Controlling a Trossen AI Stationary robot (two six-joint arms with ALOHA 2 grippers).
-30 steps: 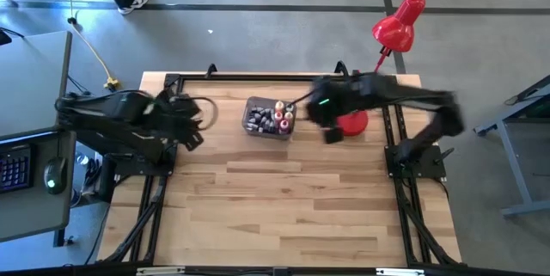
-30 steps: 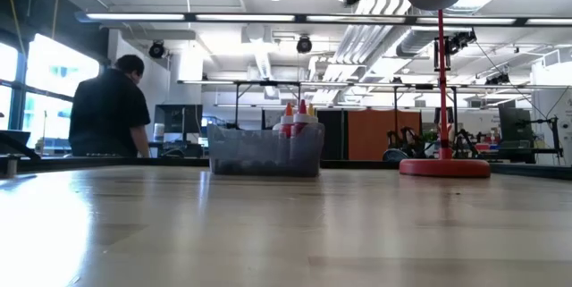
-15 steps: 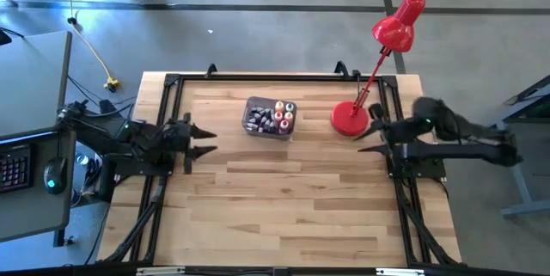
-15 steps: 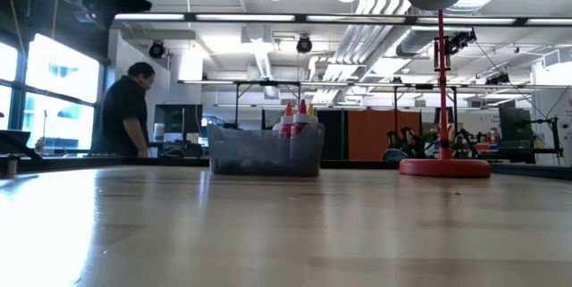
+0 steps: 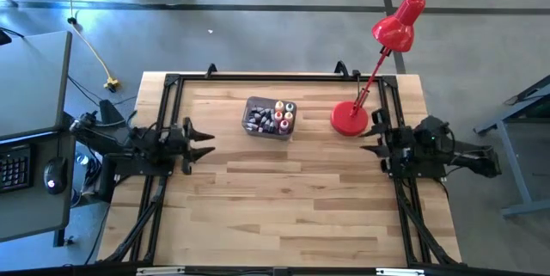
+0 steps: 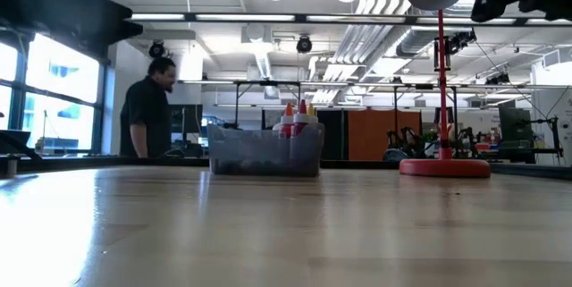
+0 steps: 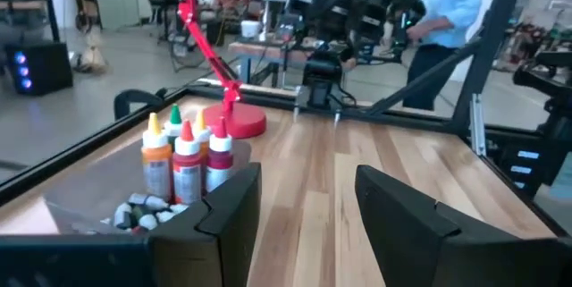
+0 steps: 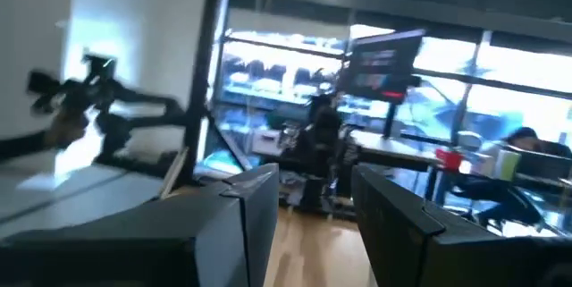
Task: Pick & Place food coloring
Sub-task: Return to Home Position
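Note:
The food coloring bottles [image 5: 277, 117] stand and lie in a dark grey bin [image 5: 253, 127] at the table's far middle; in the left wrist view several upright bottles [image 7: 185, 156] with red, yellow and green tops stand above small vials [image 7: 134, 212] lying in the bin. The bin also shows in the low view [image 6: 265, 151]. My left gripper [image 5: 203, 139] is open and empty at the table's left edge, pointing right. My right gripper [image 5: 368, 140] is open and empty at the table's right edge, pointing left.
A red desk lamp stands with its round base [image 5: 349, 119] to the right of the bin, its arm slanting up to the head [image 5: 397, 23] beyond the far right corner. A person [image 6: 147, 113] walks in the room behind the table.
My right gripper has drawn back from beside the bin to the table's right edge. My left gripper has come down a little at the left edge and is still well above the table. The bin and bottles have stayed put. The person in the room has walked rightward.

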